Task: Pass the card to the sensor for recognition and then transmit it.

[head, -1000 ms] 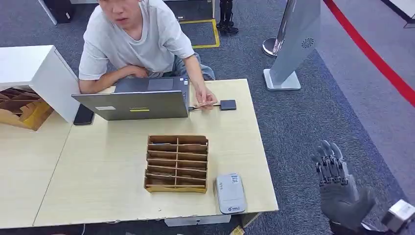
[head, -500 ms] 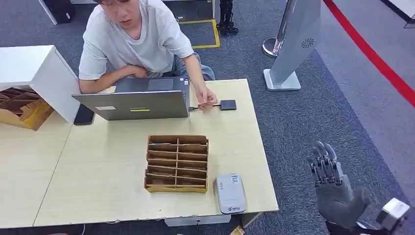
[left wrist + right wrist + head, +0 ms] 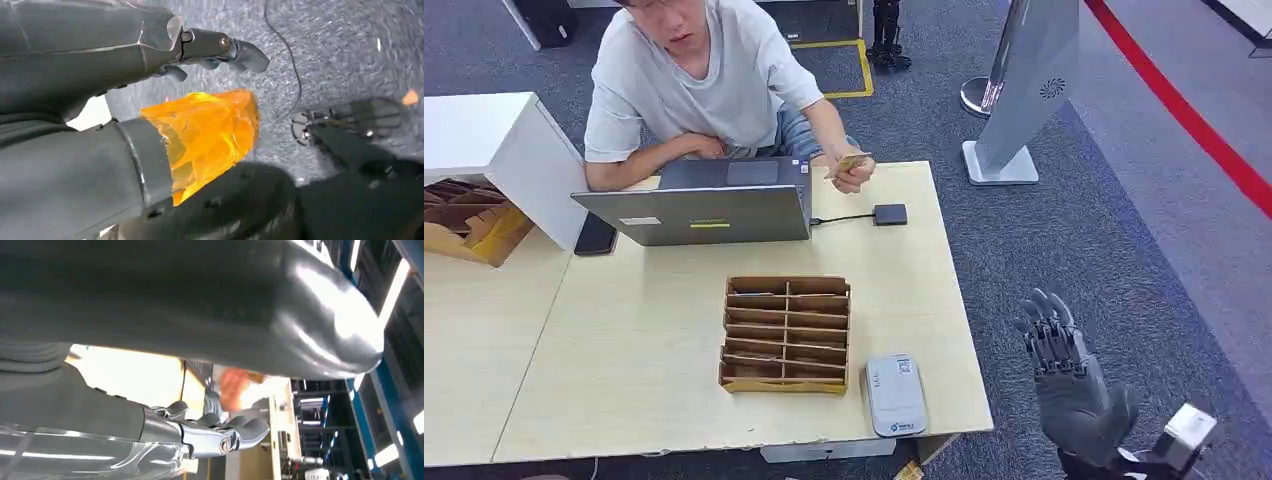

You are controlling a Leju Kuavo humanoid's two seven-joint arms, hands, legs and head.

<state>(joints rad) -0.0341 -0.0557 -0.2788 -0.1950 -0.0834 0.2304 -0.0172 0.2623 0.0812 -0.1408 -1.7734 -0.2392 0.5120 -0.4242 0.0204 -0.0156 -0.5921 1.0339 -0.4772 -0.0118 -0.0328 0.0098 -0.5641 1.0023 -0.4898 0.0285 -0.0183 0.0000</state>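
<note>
Card (image 3: 852, 160) held by person's hand (image 3: 854, 176) above far edge of tabletop (image 3: 624, 330), beside laptop (image 3: 699, 212). Right hand (image 3: 1074, 385) empty, fingers spread, off tabletop's right side; card lies forward-left, well apart. Left hand (image 3: 125, 100): grip state unclear. Right hand looks better placed. Sensor (image 3: 895, 394) near front edge.

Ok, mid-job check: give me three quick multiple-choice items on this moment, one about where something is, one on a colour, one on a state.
1. Where is the card?
A. In the person's hand above the table's far edge
B. In the wooden organizer
C. On the grey reader

2. What colour is the small box cabled to the laptop?
A. White
B. Black
C. Orange

3. What is the right hand doing?
A. Gripping the card
B. Pressing the reader
C. Raised beside the table, fingers apart, holding nothing

Answers: 1 A, the person's hand pinches it by the laptop. 2 B, it looks dark against the pale table. 3 C, nothing lies in it.
</note>
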